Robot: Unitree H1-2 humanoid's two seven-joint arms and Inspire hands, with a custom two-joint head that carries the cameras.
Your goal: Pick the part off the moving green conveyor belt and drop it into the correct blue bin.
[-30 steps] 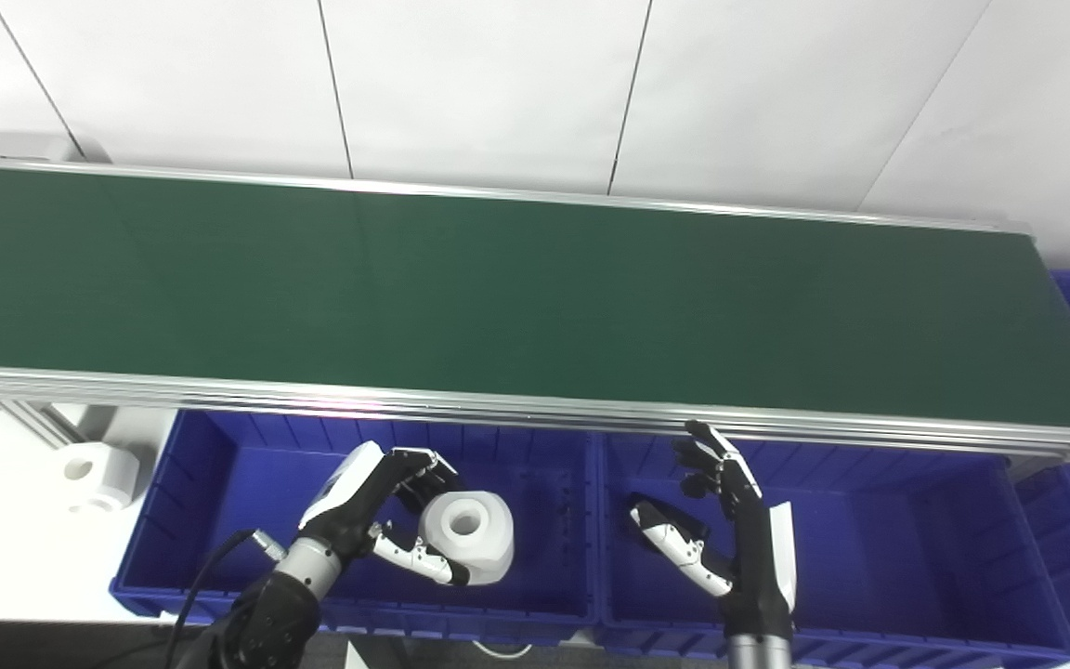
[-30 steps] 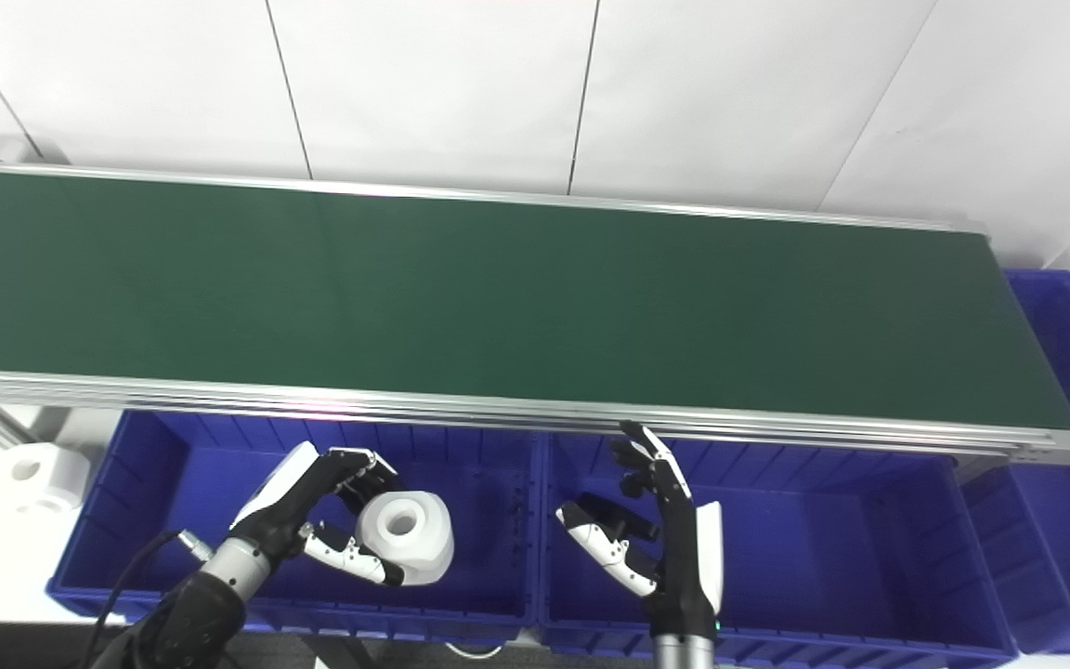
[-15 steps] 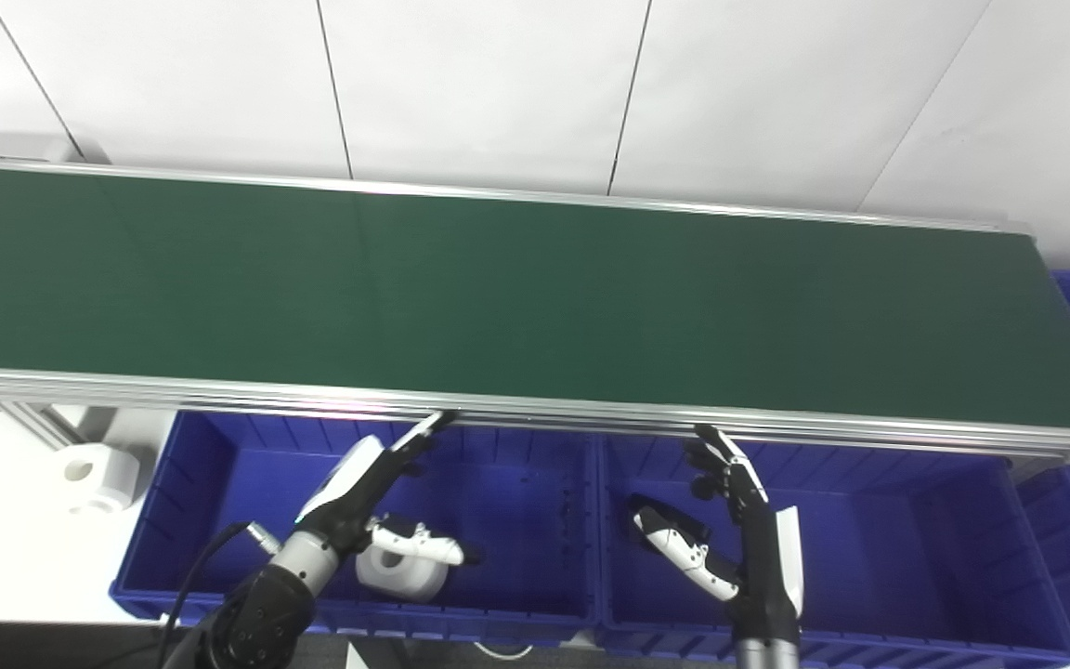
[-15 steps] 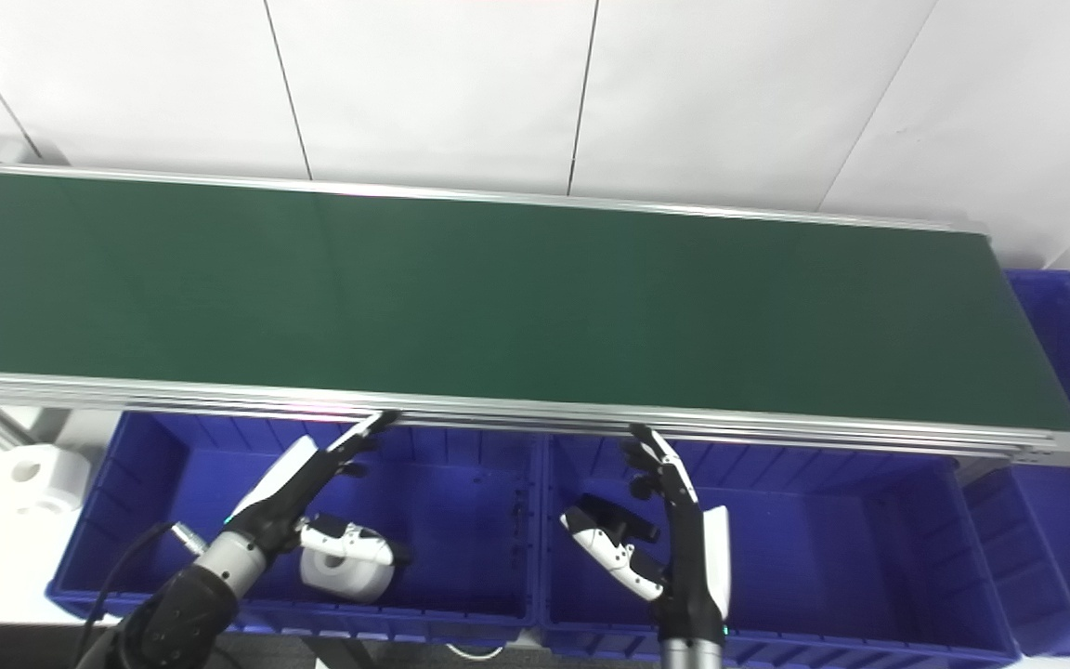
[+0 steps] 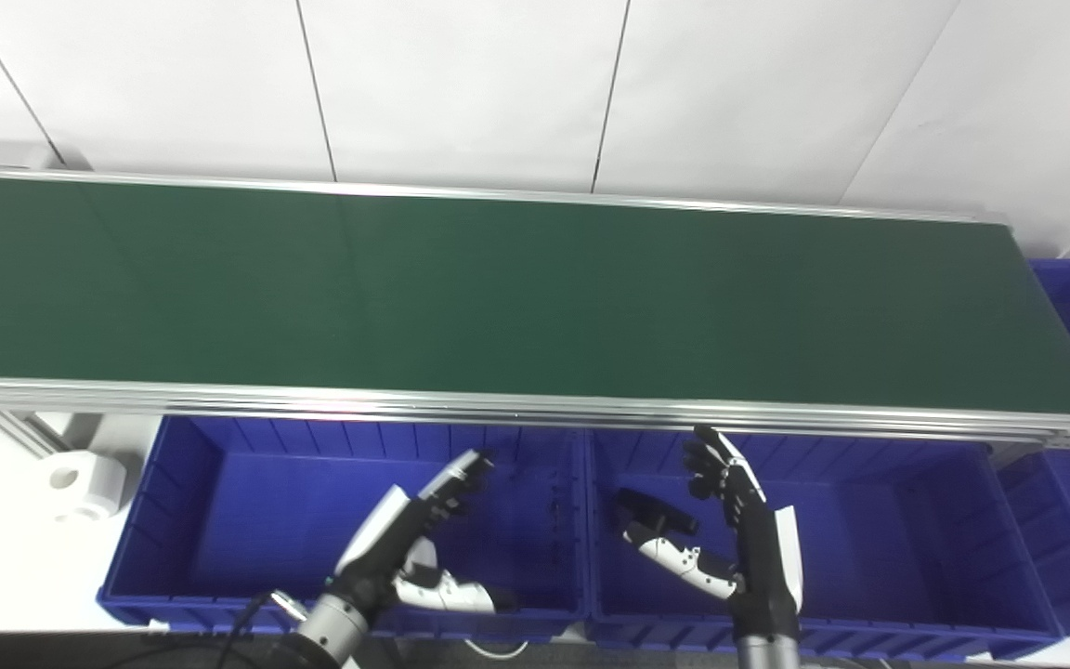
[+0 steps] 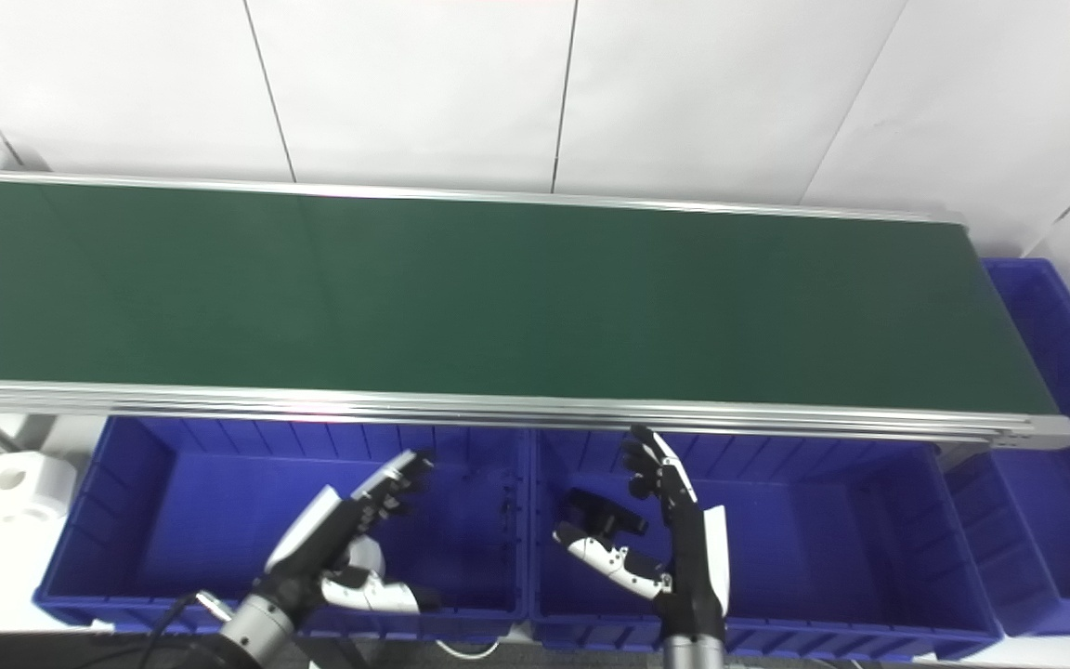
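Dropped and done, by the look of it: clutched over the left-hand blue plastic bin (image 5: 247, 530) a second ago, let go half a second later, and now lying low in that bin, nearly hidden under the left hand (image 5: 400, 539). Only a rounded sliver of the chunky white moulded part (image 6: 366, 556) peeking out between palm and thumb. Fingers spread wide and straight, thumb swung out, gripping nothing. Over on the other side, no real change: right hand (image 5: 739, 539) upright above the neighbouring blue bin (image 5: 916, 539), fingers loosely apart, thumb jutting sideways, empty too. Whole view nudged a touch, so camera motion, not bins sliding. Matte dark green conveyor belt (image 5: 535, 288) bare from end to end, framed by ribbed aluminium rails. Ribbed, glossy walls on the bins; smooth, rounded body with a central bore on a second white block (image 5: 80, 483) sitting outside, left of the bins. Probably just waiting for the next piece.
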